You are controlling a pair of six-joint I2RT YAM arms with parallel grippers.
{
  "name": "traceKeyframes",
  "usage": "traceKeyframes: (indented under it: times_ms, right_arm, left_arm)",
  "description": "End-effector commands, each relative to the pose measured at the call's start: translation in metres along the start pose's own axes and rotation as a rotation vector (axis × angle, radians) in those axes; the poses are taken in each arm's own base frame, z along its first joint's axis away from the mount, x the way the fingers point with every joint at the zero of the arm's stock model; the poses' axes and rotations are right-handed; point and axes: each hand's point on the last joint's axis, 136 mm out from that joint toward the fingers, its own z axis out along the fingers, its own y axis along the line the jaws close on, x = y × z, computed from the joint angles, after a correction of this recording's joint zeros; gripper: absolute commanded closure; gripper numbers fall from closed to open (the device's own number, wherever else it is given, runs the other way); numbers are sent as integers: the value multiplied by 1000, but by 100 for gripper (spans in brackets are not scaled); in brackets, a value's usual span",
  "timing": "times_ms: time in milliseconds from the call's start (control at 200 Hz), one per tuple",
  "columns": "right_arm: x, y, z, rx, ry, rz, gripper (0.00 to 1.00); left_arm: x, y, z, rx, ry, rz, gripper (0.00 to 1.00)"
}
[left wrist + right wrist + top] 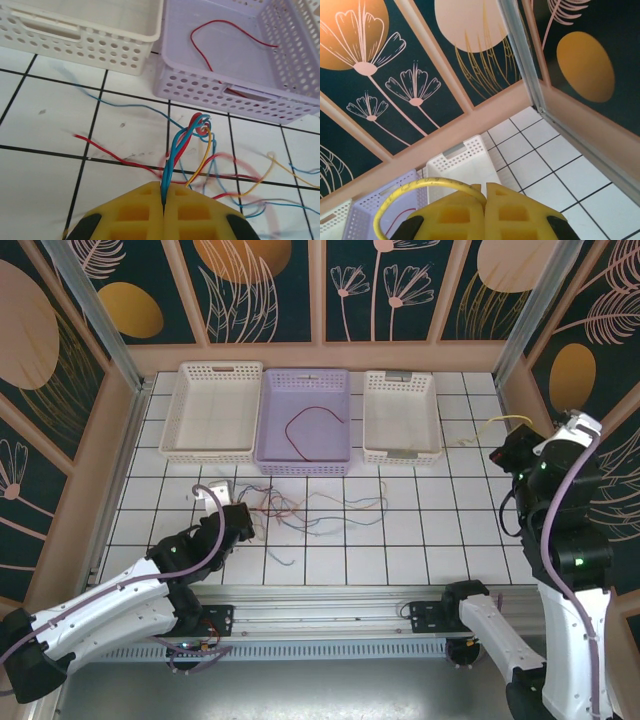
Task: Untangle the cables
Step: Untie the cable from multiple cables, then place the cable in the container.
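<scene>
Nearest the bases, the left gripper point(164, 194) has its yellow fingers pressed together on a twisted bunch of thin blue, red and yellow cables point(196, 126). The bunch's loose strands spread rightward across the white tiled table point(420, 540). Further off, at the right edge, the right gripper point(484, 192) hangs high, fingers closed on 1 thin yellow cable point(415, 186) that loops away from them. Beyond, 1 thin red cable point(318, 420) lies inside the lilac perforated plastic basket point(305, 466). The step in hand looks like carrying the freed yellow cable to the small white basket. Next, the left arm probably needs a slow, steady pull, so that 1 strand slips free without dragging the rest.
</scene>
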Motion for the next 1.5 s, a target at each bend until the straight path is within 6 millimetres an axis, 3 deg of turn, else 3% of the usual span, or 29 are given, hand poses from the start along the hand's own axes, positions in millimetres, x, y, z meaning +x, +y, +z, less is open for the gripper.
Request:
traceKeyframes:
  times_ms: [0, 90, 305, 621, 1036, 1236, 1496]
  right_arm:
    - [-9, -8, -16, 24, -15, -27, 100]
    - [-13, 0, -22, -23, -9, -23, 100]
    - [-21, 40, -28, -212, 31, -6, 100]
    - [-6, 88, 8, -374, 138, 20, 100]
    - [-4, 103, 58, -336, 149, -5, 100]
    - [-11, 80, 87, -148, 81, -40, 100]
    - [1, 59, 126, 25, 54, -62, 100]
  left_arm:
    - [-1, 12, 0, -47, -20, -8, 100]
    - [-2, 9, 1, -37, -18, -10, 100]
    - [-1, -8, 2, 44, -6, -20, 100]
    - [-4, -36, -1, 182, 7, -38, 100]
    - [0, -49, -5, 265, 25, -43, 100]
    - [1, -48, -7, 287, 20, -55, 100]
    - [1, -49, -10, 303, 23, -57, 100]
